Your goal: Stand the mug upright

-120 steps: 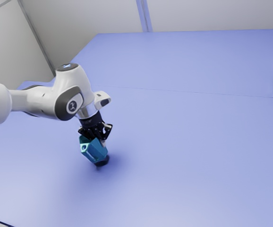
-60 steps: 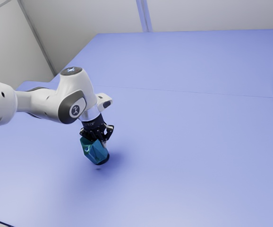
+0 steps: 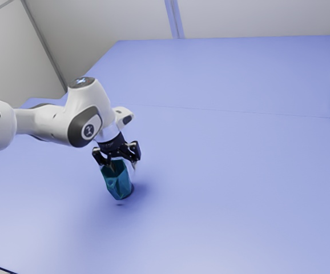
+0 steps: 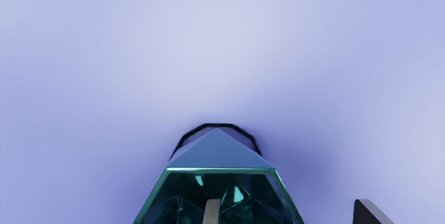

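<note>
The gripper (image 3: 122, 166) is at the top of the teal faceted mug (image 3: 118, 185), its fingers spread apart. Leaning a little in the exterior view, the mug has its mouth toward the hand. In the wrist view the gripper (image 4: 290, 211) has one finger inside the mouth of the mug (image 4: 221, 151), and the other stands outside, with a gap to the wall. A thin black curved edge (image 4: 218, 125) shows beyond the mug's side. Whether the mug's base rests fully on the table cannot be told.
The blue-violet table (image 3: 233, 188) extends around the mug. Behind it lies another blue surface (image 3: 228, 74), with pale walls (image 3: 119, 17) beyond. The arm comes in from the exterior view's left. A dark shadow falls beside the mug.
The fingers have spread from their hold on the mug. The mug has turned from a strong tilt to a steeper stance, its mouth now toward the hand. My hand has shifted slightly.
</note>
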Robot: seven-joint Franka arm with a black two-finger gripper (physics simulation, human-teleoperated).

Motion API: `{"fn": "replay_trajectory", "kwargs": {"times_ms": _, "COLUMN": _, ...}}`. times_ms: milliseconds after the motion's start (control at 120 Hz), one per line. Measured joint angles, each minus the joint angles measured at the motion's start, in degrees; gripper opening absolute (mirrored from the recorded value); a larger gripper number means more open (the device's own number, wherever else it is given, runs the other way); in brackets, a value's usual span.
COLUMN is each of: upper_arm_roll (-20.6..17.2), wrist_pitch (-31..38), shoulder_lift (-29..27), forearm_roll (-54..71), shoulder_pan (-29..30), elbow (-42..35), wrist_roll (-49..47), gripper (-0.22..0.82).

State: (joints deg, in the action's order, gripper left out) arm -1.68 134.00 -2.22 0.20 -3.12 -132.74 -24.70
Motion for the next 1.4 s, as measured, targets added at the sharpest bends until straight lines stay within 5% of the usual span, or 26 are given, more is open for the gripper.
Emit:
{"fn": "replay_trajectory", "kwargs": {"times_ms": 367, "upper_arm_roll": -0.08, "wrist_pitch": -2.77, "shoulder_lift": -4.98, "forearm_roll": -0.24, "shoulder_pan": -3.13, "elbow": 3.12, "wrist_roll": -0.15, "gripper": 0.55}}
{"fn": "replay_trajectory", "kwargs": {"times_ms": 875, "upper_arm_roll": -4.32, "wrist_pitch": -28.53, "shoulder_lift": 0.22, "forearm_roll": -0.06, "shoulder_pan": 0.62, "elbow": 27.15, "wrist_roll": 1.97, "gripper": 0.59}}
{"fn": "replay_trajectory", "kwargs": {"times_ms": 1400, "upper_arm_roll": -4.12, "wrist_pitch": -41.44, "shoulder_lift": 5.07, "forearm_roll": 0.48, "shoulder_pan": 2.61, "elbow": 42.05, "wrist_roll": 6.95, "gripper": 0.59}}
